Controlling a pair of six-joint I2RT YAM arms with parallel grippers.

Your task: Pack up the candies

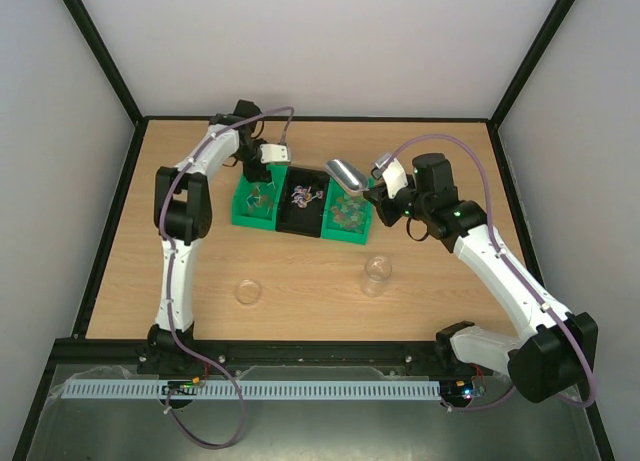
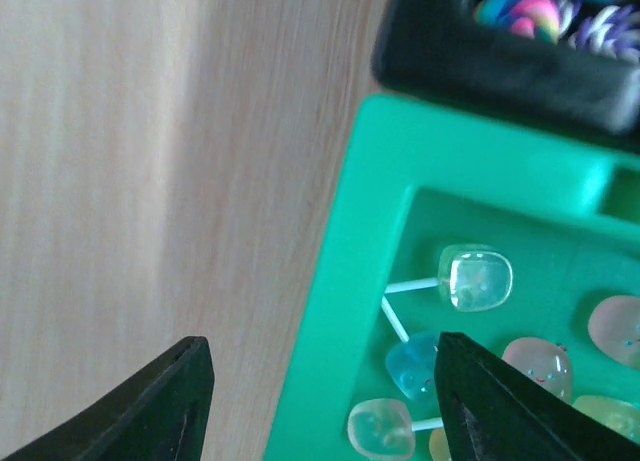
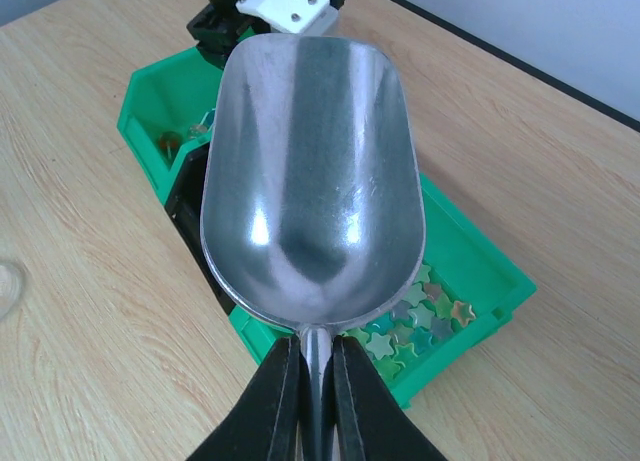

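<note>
The candies [image 3: 420, 319] are tiny star-shaped sweets, green, orange and purple, lying in the right green bin [image 3: 488, 269]; they also show in the top view [image 1: 347, 214]. My right gripper [image 3: 318, 396] is shut on the handle of a metal scoop [image 3: 310, 171], whose empty bowl hangs above that bin and the black bin. In the top view the scoop [image 1: 345, 175] points left from the right gripper [image 1: 376, 187]. My left gripper [image 2: 320, 401] is open, straddling the left green bin's wall [image 2: 345, 311]; it shows in the top view [image 1: 262, 173].
The black middle bin [image 1: 300, 203] holds swirled colourful sweets [image 2: 525, 11]. The left green bin [image 1: 255, 201] holds clear lollipops [image 2: 475, 278]. A clear jar [image 1: 376, 274] and a round clear lid [image 1: 248, 292] stand on the wooden table nearer the arm bases.
</note>
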